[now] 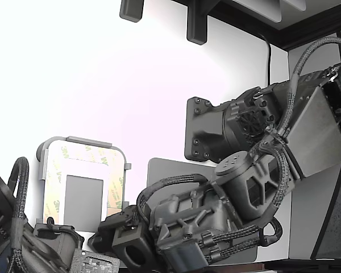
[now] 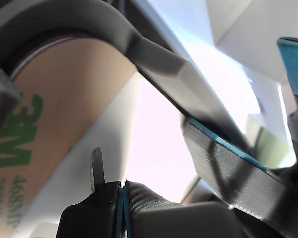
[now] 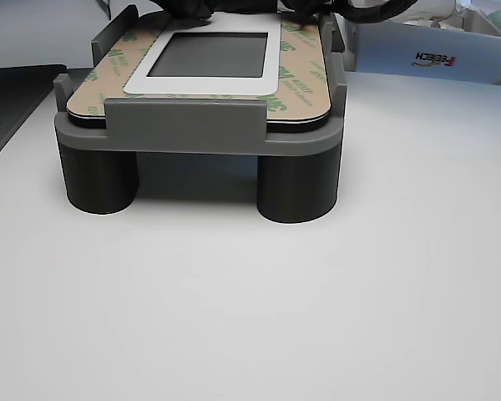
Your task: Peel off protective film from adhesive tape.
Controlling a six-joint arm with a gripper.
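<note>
The adhesive tape (image 1: pixel 82 154) forms a rectangular border around a small grey rectangle (image 3: pixel 209 54), held in a grey holder frame (image 3: pixel 200 125). Cream-tan protective film (image 2: pixel 64 99) with green "3M" print covers the tape (image 3: pixel 305 79). My gripper (image 2: pixel 122 193) sits right at the holder's edge, its dark fingers pressed together along a teal line. A thin grey tab (image 2: pixel 96 168) stands beside the fingertips. I cannot tell whether any film is pinched. In the exterior view the gripper (image 1: pixel 109 223) is at the holder's lower right corner, mostly hidden by the wrist.
A dark grey mat (image 1: pixel 176 170) lies under the arm beside the holder. Part of a second arm (image 1: pixel 23 239) shows at the exterior view's lower left. A white printed box (image 3: pixel 426 54) stands behind the holder, which rests on two round legs (image 3: pixel 296 192).
</note>
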